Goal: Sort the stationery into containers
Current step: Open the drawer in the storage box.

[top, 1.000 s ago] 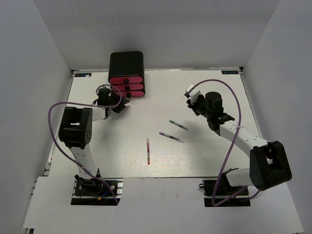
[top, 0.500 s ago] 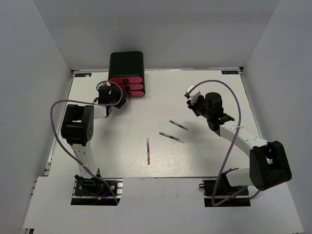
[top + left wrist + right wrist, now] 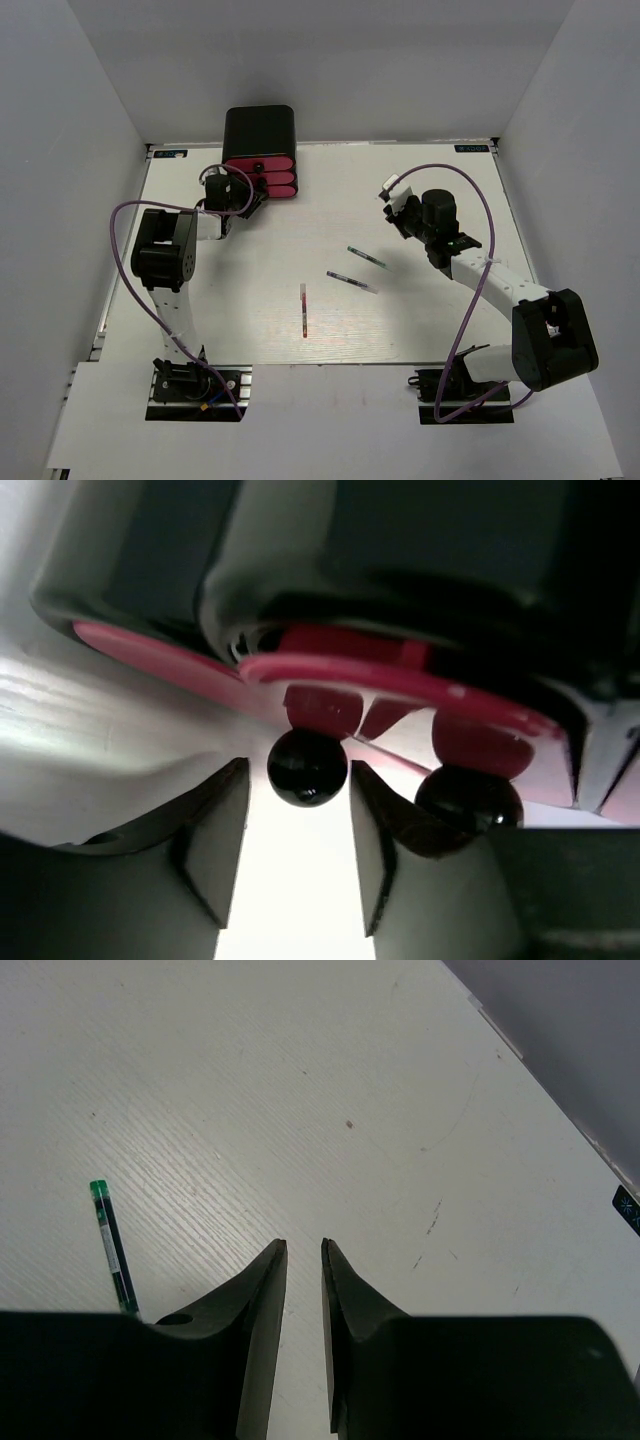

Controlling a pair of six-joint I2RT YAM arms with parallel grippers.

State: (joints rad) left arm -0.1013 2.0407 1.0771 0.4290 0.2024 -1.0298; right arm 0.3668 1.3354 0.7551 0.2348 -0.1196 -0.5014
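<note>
The containers are three stacked pink drawers with black round knobs, set in a glossy black box at the back of the table. My left gripper is right at the drawer fronts. In the left wrist view it stands open with one black knob between its fingertips, a thin gap on each side. A second knob sits just right of it. Three pens lie mid-table: green-capped, dark and red. My right gripper hovers over bare table, open by a narrow gap and holding nothing.
The green-capped pen lies to the left of my right fingers in the right wrist view. Grey walls enclose the white table on the left, back and right. Purple cables loop off both arms.
My left gripper has moved forward to the drawer fronts, bringing a knob between its fingertips. The right arm and the pens have not moved.
</note>
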